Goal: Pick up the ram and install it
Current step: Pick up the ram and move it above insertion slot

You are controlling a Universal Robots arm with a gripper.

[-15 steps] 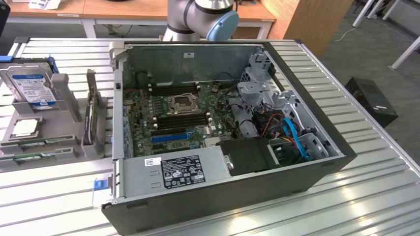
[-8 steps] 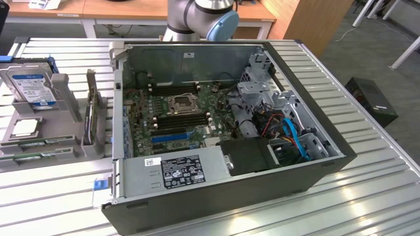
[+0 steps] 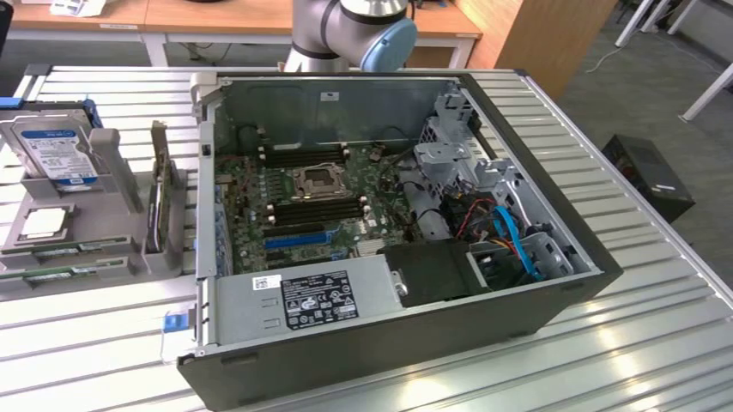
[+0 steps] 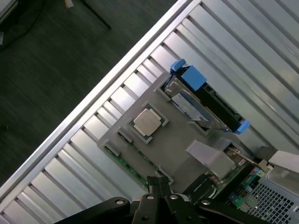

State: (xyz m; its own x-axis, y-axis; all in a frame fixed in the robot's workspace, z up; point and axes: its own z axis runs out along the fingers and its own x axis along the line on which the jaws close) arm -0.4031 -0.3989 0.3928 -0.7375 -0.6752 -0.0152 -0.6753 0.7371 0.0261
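- One slatted metal table (image 3: 641, 343) carries everything.
- On it lies a black computer case (image 3: 572, 292) with its side open. Inside are a green motherboard (image 3: 257, 215), a grey power supply (image 3: 309, 300) at the near edge, and a metal drive cage (image 3: 458, 163) with blue cables (image 3: 516, 240) on the exterior view's right.
- On the motherboard, long black memory slots (image 3: 315, 210) run on both sides of the processor socket (image 3: 318, 180).
- A grey holder tray (image 3: 115, 172) stands just beside the case, on the exterior view's left. It holds an upright hard drive (image 3: 51, 150), an expansion card (image 3: 160, 197) standing on its edge, a processor chip (image 3: 44, 223) lying flat, and the ram.
- The ram (image 3: 51, 275) is a thin green stick. It stands on its long side along the near edge of the tray, outside the case.
- The gripper (image 4: 159, 184) hangs over the tray. Its fingers are pressed together and have hold of nothing. In the wrist view the tips appear close to the ram, not touching it.
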